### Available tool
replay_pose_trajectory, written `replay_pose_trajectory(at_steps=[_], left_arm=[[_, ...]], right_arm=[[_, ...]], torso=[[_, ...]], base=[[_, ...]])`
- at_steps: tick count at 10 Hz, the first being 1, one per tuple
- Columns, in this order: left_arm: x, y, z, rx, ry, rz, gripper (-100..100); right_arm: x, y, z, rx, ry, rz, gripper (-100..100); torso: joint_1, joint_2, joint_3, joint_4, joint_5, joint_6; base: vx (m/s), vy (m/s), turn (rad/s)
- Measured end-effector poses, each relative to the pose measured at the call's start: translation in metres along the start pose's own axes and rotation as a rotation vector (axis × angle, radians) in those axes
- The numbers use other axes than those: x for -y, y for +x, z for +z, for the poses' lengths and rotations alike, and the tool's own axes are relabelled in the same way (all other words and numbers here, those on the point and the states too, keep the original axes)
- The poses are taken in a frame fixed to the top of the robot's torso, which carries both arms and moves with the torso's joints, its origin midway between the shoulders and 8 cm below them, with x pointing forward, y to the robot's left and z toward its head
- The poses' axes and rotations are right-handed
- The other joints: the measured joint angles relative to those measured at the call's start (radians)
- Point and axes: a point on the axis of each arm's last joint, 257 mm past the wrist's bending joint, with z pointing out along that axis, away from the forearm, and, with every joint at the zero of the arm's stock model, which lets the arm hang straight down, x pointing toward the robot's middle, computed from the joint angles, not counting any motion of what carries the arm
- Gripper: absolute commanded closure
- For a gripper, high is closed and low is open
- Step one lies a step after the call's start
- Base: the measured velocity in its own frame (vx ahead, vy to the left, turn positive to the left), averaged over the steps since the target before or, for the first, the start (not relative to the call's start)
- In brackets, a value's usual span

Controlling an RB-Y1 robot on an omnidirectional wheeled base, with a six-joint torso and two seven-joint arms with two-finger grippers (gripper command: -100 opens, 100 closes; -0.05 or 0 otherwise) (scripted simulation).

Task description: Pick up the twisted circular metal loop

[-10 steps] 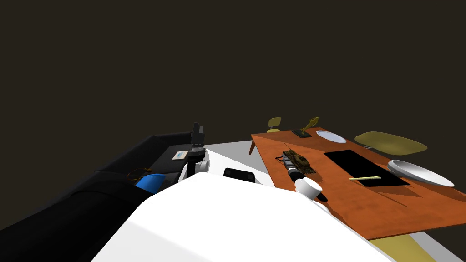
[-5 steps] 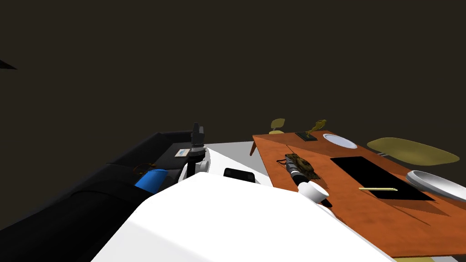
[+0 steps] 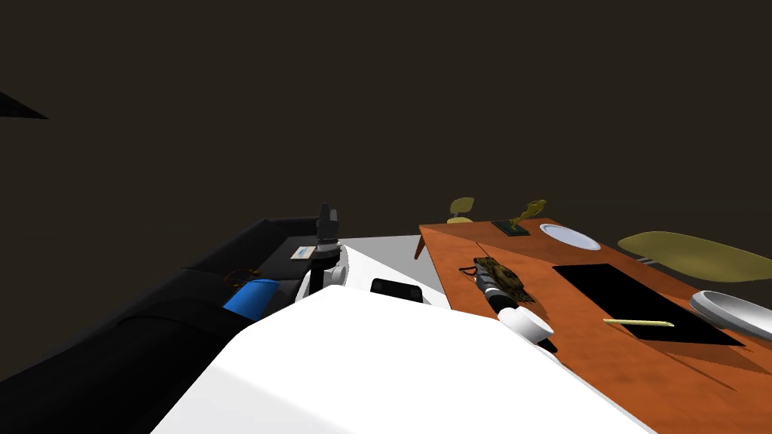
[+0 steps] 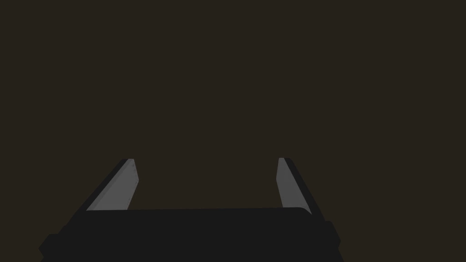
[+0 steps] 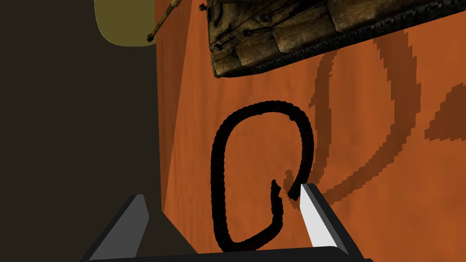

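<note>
While the right gripper (image 5: 222, 191) is spread wide, the black loop (image 5: 217, 182) sits between its fingers (image 5: 318, 218).
It is over the orange table (image 5: 364, 182), near a brown model tank. Left gripper (image 4: 206, 159) is spread too.

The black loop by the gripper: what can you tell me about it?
The loop is black, twisted like rope, bent into an open ring whose ends do not meet. It appears to lie on the orange-brown table, casting a curved shadow, between the right gripper's open fingers, near a camouflaged model tank.
</note>
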Motion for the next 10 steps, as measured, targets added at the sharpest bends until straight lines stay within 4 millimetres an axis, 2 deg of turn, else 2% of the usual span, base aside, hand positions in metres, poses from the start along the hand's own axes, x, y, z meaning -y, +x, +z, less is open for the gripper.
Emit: replay_pose_trajectory(at_steps=[3, 4, 5, 7, 8, 10], left_arm=[[0.000, 0.000, 0.000, 0.000, 0.000, 0.000, 0], [0.000, 0.000, 0.000, 0.000, 0.000, 0.000, 0], [0.000, 0.000, 0.000, 0.000, 0.000, 0.000, 0], [0.000, 0.000, 0.000, 0.000, 0.000, 0.000, 0], [0.000, 0.000, 0.000, 0.000, 0.000, 0.000, 0], [0.000, 0.000, 0.000, 0.000, 0.000, 0.000, 0]], right_arm=[[-0.021, -0.001, -0.013, 0.044, -0.017, -0.018, -100], [-0.020, -0.001, -0.014, 0.045, -0.012, -0.007, -100], [-0.031, 0.000, -0.022, 0.059, -0.022, -0.013, -100], [-0.035, 0.002, -0.026, 0.066, -0.017, -0.003, -100], [-0.045, 0.004, -0.033, 0.075, -0.026, -0.007, -100], [-0.048, 0.006, -0.038, 0.081, -0.018, -0.001, -100]], torso=[[0.001, -0.004, -0.002, -0.001, 0.000, -0.001], [0.001, -0.001, -0.001, 0.000, 0.000, -0.001], [0.001, -0.002, -0.001, 0.000, 0.000, 0.000], [0.000, 0.000, 0.000, 0.000, 0.000, -0.001], [0.001, -0.001, -0.001, 0.000, 0.000, 0.000], [0.000, 0.000, 0.000, 0.000, 0.000, -0.001]], base=[[0.100, 0.030, -0.020], [0.090, 0.027, -0.030], [0.089, 0.025, -0.034], [0.063, 0.023, -0.012], [0.090, 0.037, -0.031], [0.075, 0.012, -0.016]])
